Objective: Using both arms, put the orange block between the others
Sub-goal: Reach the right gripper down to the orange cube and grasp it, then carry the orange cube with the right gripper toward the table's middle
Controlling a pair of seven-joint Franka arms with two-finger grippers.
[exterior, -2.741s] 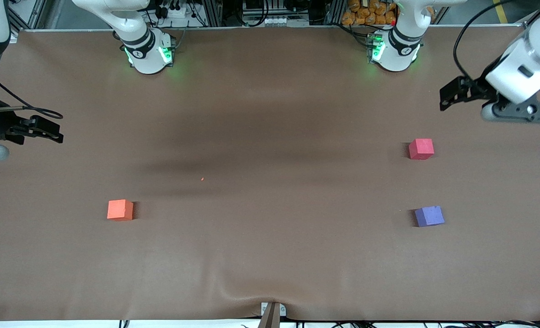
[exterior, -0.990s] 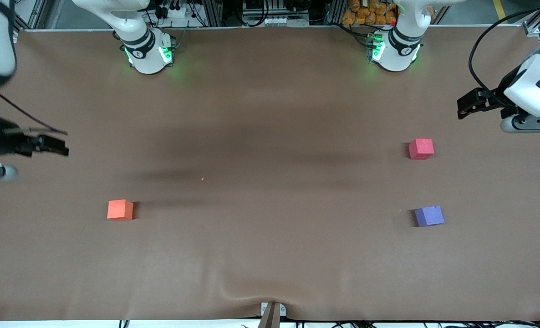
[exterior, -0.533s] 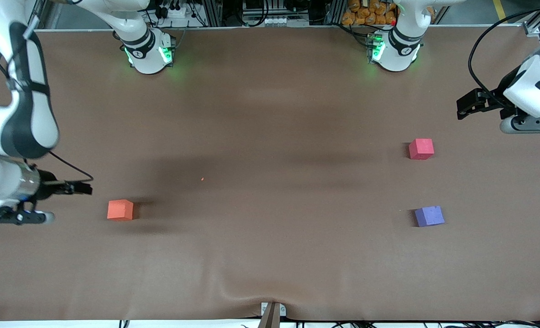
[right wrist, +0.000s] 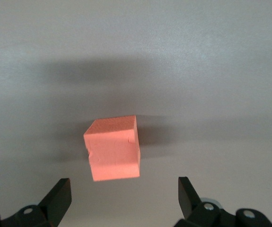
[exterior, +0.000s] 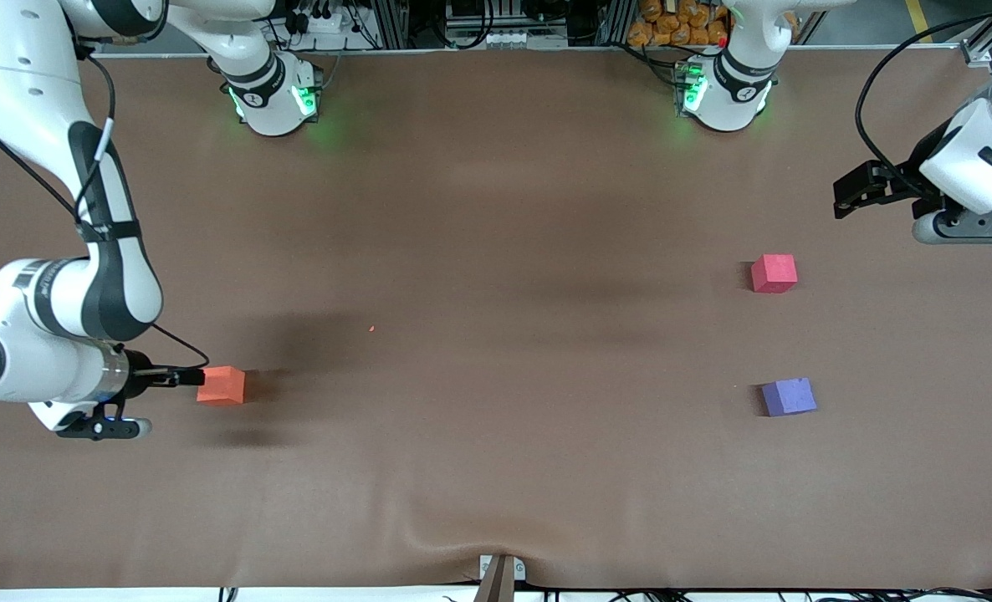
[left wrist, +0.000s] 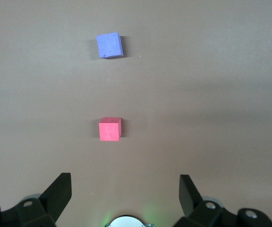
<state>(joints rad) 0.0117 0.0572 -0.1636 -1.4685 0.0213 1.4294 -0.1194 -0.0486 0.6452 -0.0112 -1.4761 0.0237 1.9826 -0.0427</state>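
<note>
From my station I see the small bright orange foam-like cube (exterior: 221, 385) sitting on the brown tabletop (exterior: 496, 468) toward the right arm's end, well apart from the other two cubes. My right gripper (exterior: 186, 378) is still in the air above that cube, coming down toward it, at the end of the large white jointed right arm (exterior: 69, 293). In the right wrist view its fingers (right wrist: 57, 198) are spread wide, and the orange cube (right wrist: 112, 148) lies just ahead of them, turned a little askew, not between them and not touched as far as I can see.

At the left arm's end of the tabletop, the small matte pinkish-red cube (exterior: 774, 273) lies farther from the front camera and the small matte purple-blue cube (exterior: 789, 396) nearer, with bare cloth between them. My left gripper (exterior: 856, 191) hangs in the air over the tabletop's edge at that end, on the white left arm (exterior: 977, 159). In the left wrist view its fingers (left wrist: 60, 191) are also spread, holding nothing, with the pinkish-red cube (left wrist: 110, 129) and the purple-blue cube (left wrist: 110, 45) on the cloth below.
</note>
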